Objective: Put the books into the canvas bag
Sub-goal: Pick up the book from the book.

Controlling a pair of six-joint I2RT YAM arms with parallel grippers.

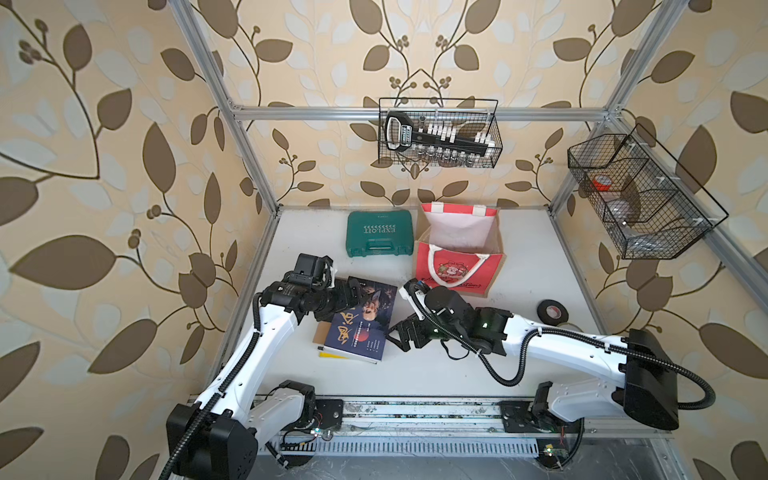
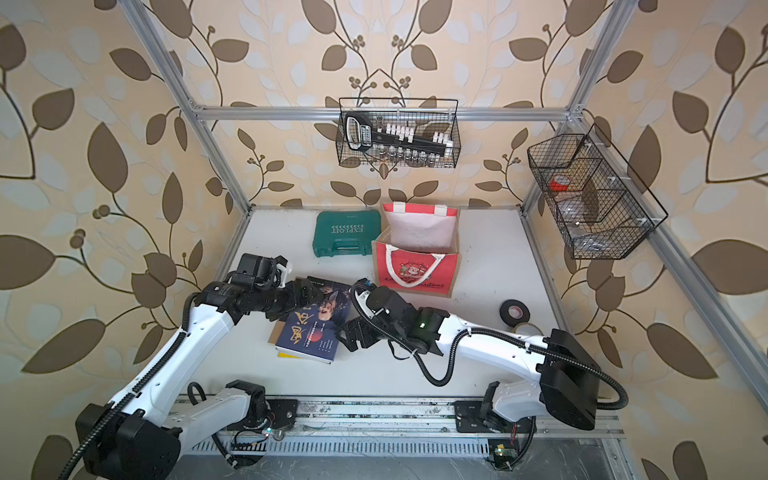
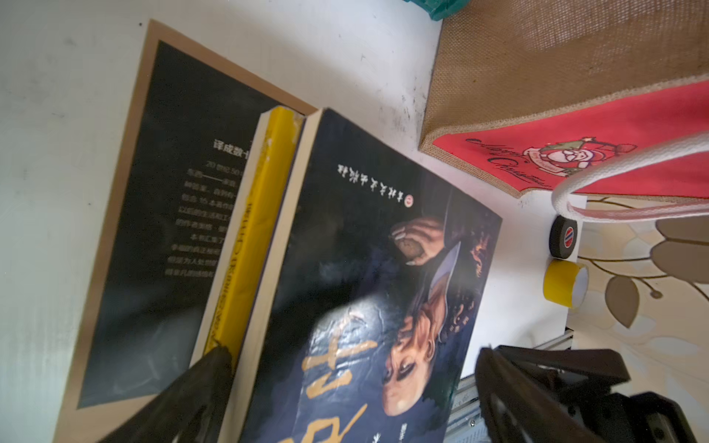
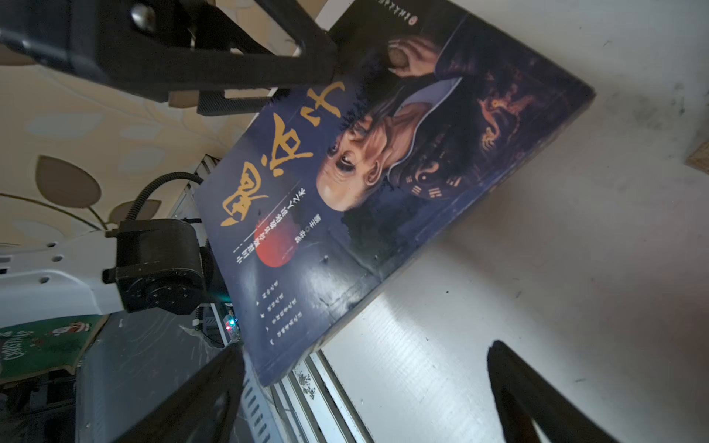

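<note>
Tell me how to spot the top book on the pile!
Find the red and tan canvas bag standing at the back of the white table. Nearer the robot and toward its left arm lies a small pile of books. The top book is navy with a man's face and big gold writing, unlike the yellow book and the tan-edged black book beneath it.

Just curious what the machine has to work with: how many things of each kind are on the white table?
Books: 3 (navy book, yellow book, black book)
Bag: 1
Green case: 1
Tape rolls: 2 (black roll, yellow roll)
Total: 7
</note>
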